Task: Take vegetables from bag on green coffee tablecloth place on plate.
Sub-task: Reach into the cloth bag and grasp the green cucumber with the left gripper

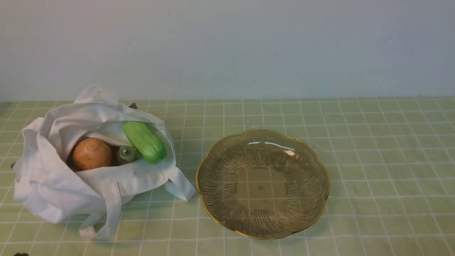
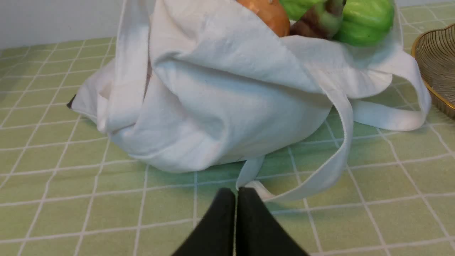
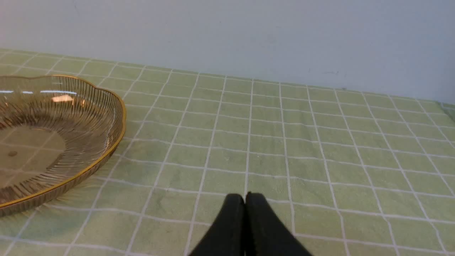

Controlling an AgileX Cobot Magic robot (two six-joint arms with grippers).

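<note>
Vegetables (image 1: 126,153) are sitting in the bag (image 1: 71,192) at frame left, plate (image 1: 220,199) at centre; I am holding left gripper (image 2: 236,190) and right gripper (image 3: 244,195) clenched, empty.

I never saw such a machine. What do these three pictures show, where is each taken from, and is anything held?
This is a robot with two arms, each ending in a pincer. The wide picture comes from a camera between the arms, looking forward. The other two come from cameras on the wrists. On the green tablecloth lie a bag and, to its right, an empty plate. In the bag's mouth sit a cucumber, an orange-brown ball and a root. The left pincer is shut near the bag; the right pincer is shut near the plate. Neither holds anything.
</note>
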